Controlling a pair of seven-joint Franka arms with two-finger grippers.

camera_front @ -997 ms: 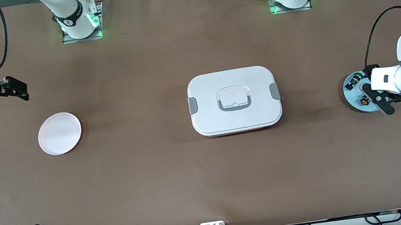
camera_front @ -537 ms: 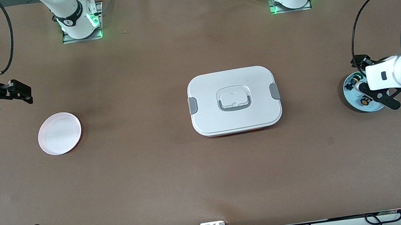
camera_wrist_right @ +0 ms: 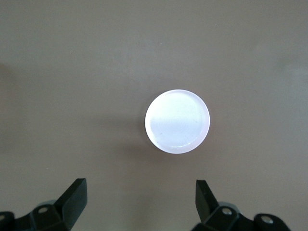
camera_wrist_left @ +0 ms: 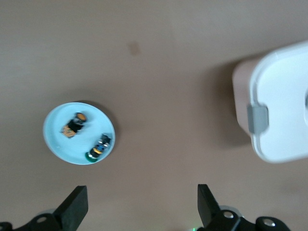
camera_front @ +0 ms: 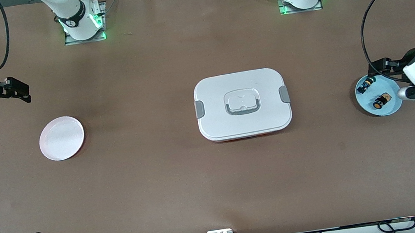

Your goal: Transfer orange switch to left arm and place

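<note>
The orange switch (camera_front: 381, 101) lies in the blue dish (camera_front: 393, 106) at my left arm's end of the bench, where placing would leave it, with my left gripper (camera_wrist_left: 139, 207) and right gripper (camera_wrist_right: 140, 199) both spread and empty.

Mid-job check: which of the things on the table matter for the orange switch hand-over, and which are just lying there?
In the job:
- orange switch, lying on the blue plate
- left gripper, open, by that plate
- right gripper, open, by the pink plate, probably the pick-up spot

Just lying about:
- blue switch, on the same blue plate
- white lidded box, mid-table
</note>
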